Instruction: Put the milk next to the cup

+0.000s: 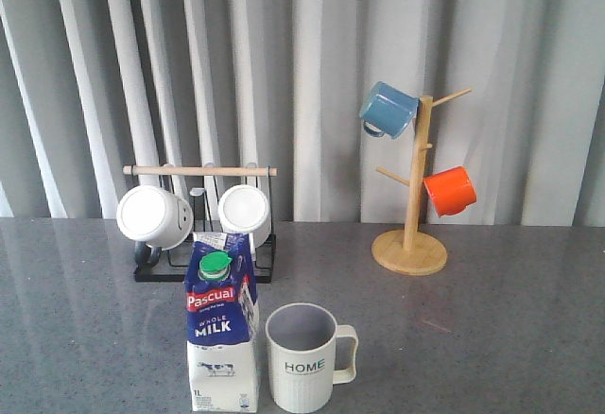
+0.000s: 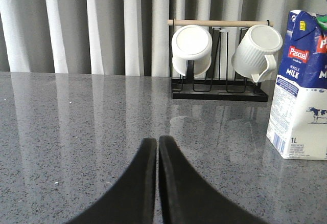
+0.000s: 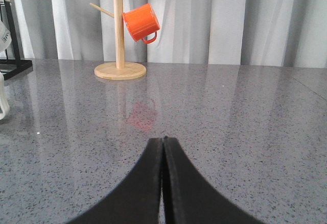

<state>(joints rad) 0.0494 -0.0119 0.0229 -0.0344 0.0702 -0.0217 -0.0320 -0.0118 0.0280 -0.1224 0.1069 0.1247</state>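
two things sit at the near edge of the grey table (image 1: pixel 492 319) in the front view: the milk (image 1: pixel 223 334) and the cup (image 1: pixel 305 357). the milk stands upright, its green cap (image 1: pixel 215 265) on the slanted top, red band and white lettering facing the camera. the cup stands upright just beside it on the right, a narrow gap between them, handle pointing right, "home" facing forward, grey inside showing.

behind the milk, a black rack (image 1: pixel 203 244) with a wooden bar across its top holds two white mugs (image 1: pixel 154 216) lying on their sides. further right stands a wooden mug tree (image 1: pixel 410 234) with a blue mug (image 1: pixel 388 110) hung high on its left side and an orange mug (image 1: pixel 450 192) lower on its right. pale curtains (image 1: pixel 284 64) fill the background.

neither arm appears in the front view. in the left wrist view the left gripper (image 2: pixel 156 147) hovers low over bare table with its black fingers pressed together, holding nothing; the milk stands well off to one side of it, with the rack beyond. in the right wrist view the right gripper (image 3: pixel 163 144) is likewise closed on nothing, tips meeting, with the mug tree and orange mug far ahead.
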